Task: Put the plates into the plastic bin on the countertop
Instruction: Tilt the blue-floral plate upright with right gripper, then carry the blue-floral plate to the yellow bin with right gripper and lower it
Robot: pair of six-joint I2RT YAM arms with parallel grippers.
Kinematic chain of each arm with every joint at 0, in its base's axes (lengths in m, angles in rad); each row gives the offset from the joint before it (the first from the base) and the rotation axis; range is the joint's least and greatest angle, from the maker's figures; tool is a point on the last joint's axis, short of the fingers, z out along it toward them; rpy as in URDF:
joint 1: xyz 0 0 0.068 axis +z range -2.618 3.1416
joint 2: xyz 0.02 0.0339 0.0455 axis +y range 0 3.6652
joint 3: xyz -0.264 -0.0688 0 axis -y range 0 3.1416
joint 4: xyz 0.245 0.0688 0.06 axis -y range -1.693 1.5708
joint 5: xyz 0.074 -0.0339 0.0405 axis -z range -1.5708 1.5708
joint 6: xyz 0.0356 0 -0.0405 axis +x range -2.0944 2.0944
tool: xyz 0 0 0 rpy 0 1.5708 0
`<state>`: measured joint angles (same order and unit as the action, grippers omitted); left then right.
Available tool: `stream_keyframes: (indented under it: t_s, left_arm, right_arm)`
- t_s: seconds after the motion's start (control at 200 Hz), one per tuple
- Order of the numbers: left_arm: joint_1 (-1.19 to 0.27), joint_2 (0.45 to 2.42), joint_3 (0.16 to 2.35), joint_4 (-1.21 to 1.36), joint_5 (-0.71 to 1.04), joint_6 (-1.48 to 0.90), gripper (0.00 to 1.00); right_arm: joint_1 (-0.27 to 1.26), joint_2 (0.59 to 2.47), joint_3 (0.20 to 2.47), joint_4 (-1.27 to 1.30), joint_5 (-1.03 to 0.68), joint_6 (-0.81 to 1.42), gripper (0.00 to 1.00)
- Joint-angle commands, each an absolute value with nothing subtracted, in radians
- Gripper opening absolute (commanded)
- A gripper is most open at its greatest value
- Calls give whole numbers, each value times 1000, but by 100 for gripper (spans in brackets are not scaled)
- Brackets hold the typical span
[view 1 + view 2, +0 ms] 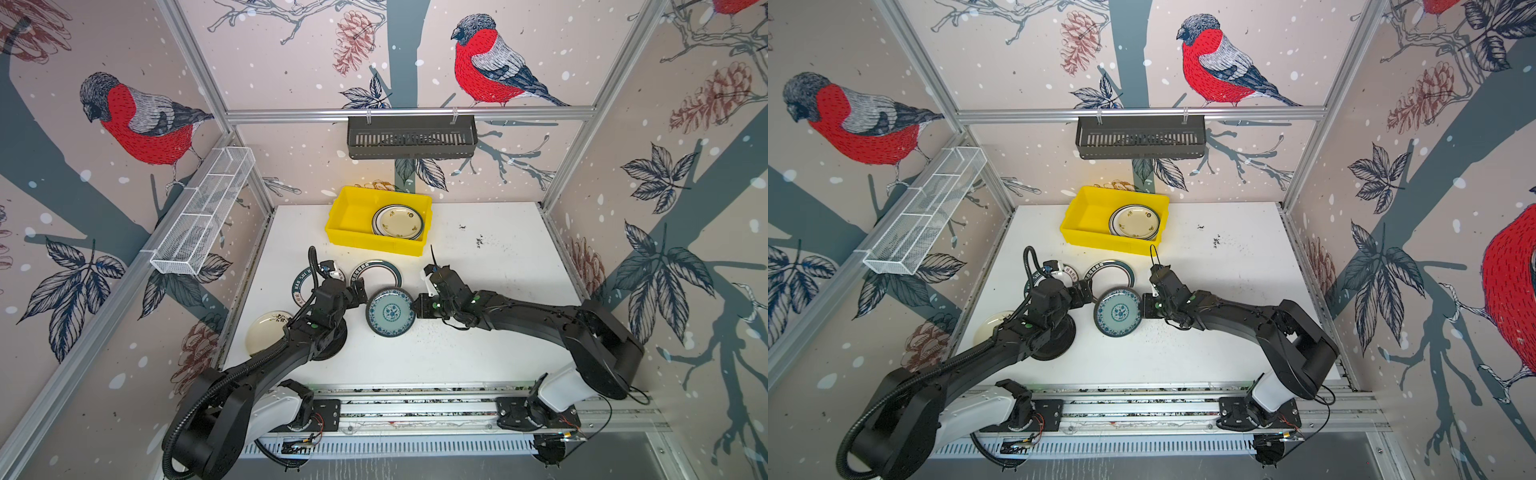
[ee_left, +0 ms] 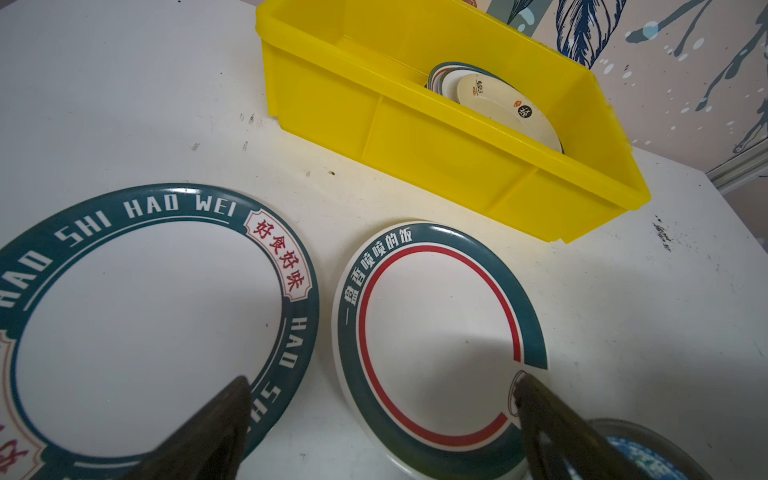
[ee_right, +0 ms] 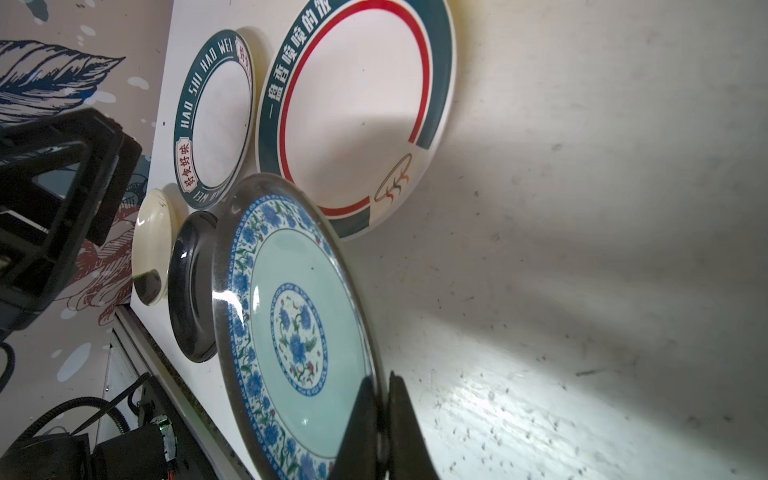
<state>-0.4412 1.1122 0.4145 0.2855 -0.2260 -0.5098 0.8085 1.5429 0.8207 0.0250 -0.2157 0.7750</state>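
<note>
**Rim pinch on the blue plate**

Right gripper (image 3: 381, 380) is clamped on the rim of the blue plate (image 1: 390, 312), mid-countertop (image 1: 478, 357), well short of the yellow bin (image 1: 365, 243). Left gripper (image 2: 382, 415) stands wide apart, empty. The plate looks stiff, glossy, probably slippery and chippable, so the rim is the best hold.

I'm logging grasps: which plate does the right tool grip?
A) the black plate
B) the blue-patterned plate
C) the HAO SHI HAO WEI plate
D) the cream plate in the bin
B: the right wrist view shows the right tool shut on the rim of the blue-patterned plate.
</note>
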Motion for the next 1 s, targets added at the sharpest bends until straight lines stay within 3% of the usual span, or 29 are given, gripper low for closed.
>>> stream_keyframes:
  t_s: [0.0,0.555,0.991]
  left_arm:
    - [-440,1098,422,334,-151,-549,98]
    - [-440,1052,489,308,20,-618,98]
    - [-440,1070,548,263,80,-629,98]
  right_arm:
    - [787,1520,835,13,-207,749,4]
    - [614,1498,993,7,-230,690,4]
    - [459,1790,1349,69,-241,645,3]
